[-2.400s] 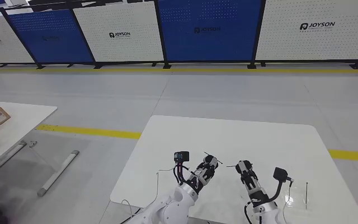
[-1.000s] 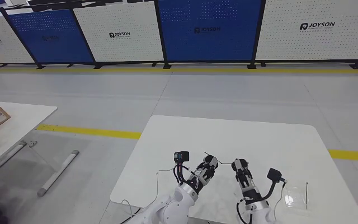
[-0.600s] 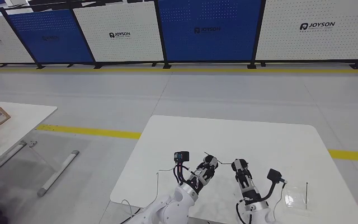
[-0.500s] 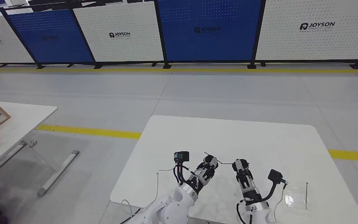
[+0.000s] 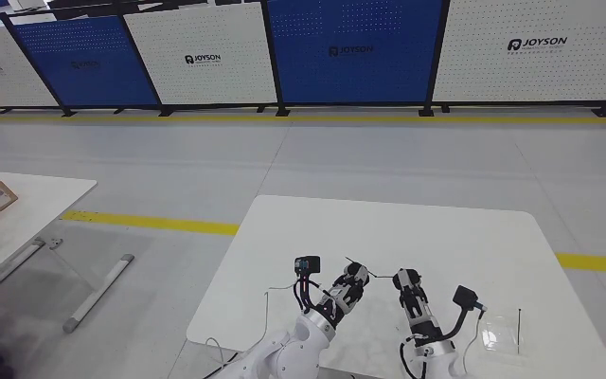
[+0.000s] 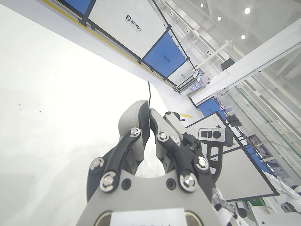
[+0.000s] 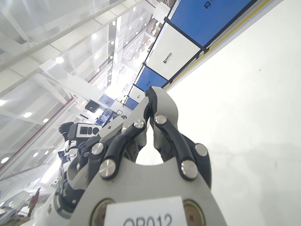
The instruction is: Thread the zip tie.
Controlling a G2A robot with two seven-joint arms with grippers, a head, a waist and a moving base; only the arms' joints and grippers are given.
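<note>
From above, the left claw (image 5: 355, 275) and the right claw (image 5: 405, 278) hover close together over the near part of the flat white surface (image 5: 312, 227). The thin black plastic zip tie (image 5: 371, 271) runs as a fine line from the left claw's tip across to the right claw's tip. The step in hand looks like feeding the strap's free end into its head. Doing it well probably calls for small, slow approach moves, with the strap kept straight and in line with the slot, since so thin a strap would likely bend aside if pushed off-axis. In the left wrist view, the left claw (image 6: 149, 110) is pinched tight on the zip tie (image 6: 149, 91), which sticks out past the fingertips as a straight dark sliver above the surface. In the right wrist view, the right claw (image 7: 150, 95) has its jaws pressed together with no gap; whether the tie's head sits between the pads cannot be told there.
</note>
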